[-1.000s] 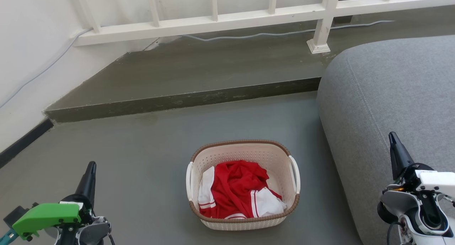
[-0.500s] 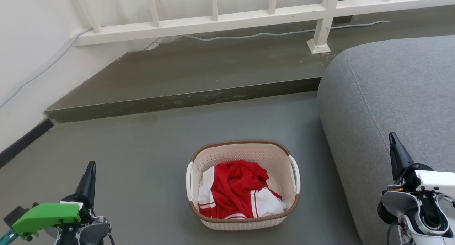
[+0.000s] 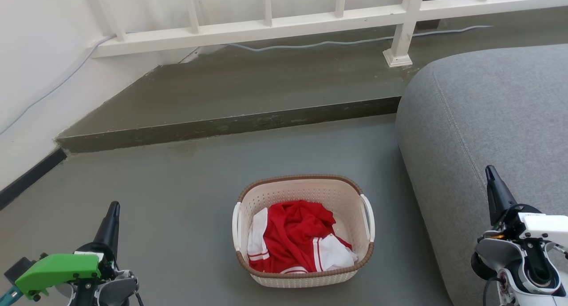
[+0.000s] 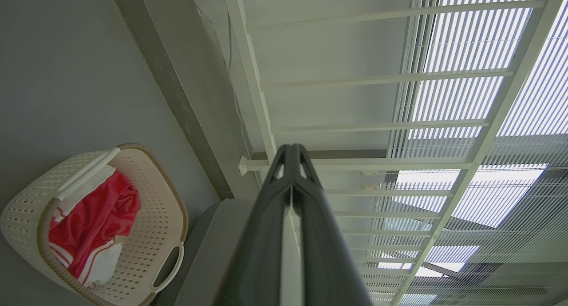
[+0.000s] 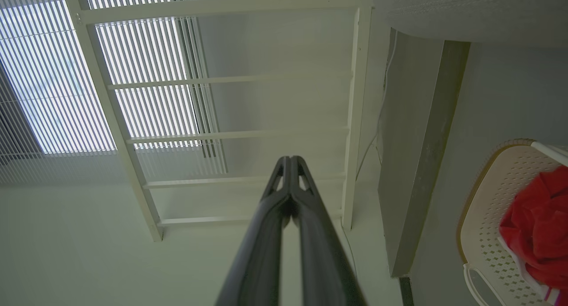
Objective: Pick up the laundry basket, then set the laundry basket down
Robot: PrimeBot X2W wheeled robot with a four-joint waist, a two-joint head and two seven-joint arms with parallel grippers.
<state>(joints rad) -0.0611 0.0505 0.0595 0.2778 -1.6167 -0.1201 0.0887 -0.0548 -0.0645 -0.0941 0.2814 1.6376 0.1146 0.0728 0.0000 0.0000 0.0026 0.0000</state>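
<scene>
The basket [image 3: 306, 192] sits on the floor [image 3: 177, 199] between my left pincer [image 3: 114, 206] and right pincer [image 3: 489, 170] — both closed tight, holding nothing — a loop handle [image 3: 368, 217] turned toward each arm.

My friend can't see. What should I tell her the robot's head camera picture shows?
A small cream laundry basket with a brown rim sits on the grey floor, holding crumpled red and white clothes. The left gripper and right gripper hang shut at the lower corners, both apart from the basket. A grey sofa is at the right, a white railing behind.
</scene>
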